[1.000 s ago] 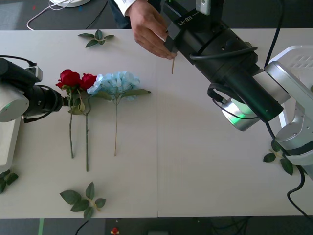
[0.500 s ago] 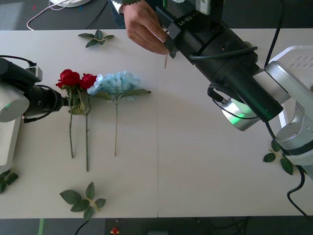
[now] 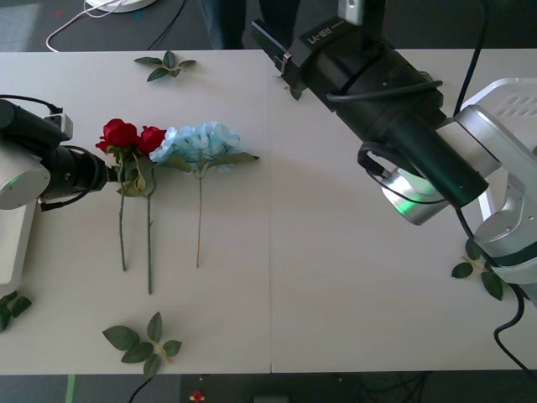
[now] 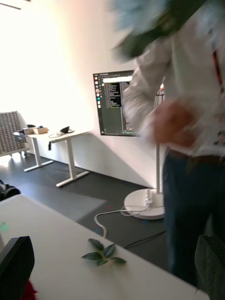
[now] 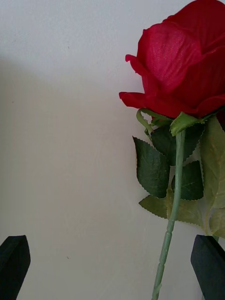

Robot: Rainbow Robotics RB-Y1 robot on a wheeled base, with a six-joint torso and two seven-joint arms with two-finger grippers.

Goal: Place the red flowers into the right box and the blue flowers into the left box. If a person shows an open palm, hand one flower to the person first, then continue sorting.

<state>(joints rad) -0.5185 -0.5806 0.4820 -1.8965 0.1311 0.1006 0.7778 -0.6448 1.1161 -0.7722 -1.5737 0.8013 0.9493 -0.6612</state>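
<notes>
The right gripper (image 3: pixel 281 60) hangs open and empty at the surface's far edge — handover looks finished. Two red roses (image 3: pixel 120 134) and the blue flower (image 3: pixel 200 141) lie toward the left edge beside the open left gripper (image 3: pixel 107 174) — sorting should come next.

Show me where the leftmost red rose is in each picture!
Front: rose on the table's left part.
Left wrist: rose lying on the table before the open left claw.
Right wrist: a red scrap by the right claw, perhaps it.
Shared: the white table.
</notes>
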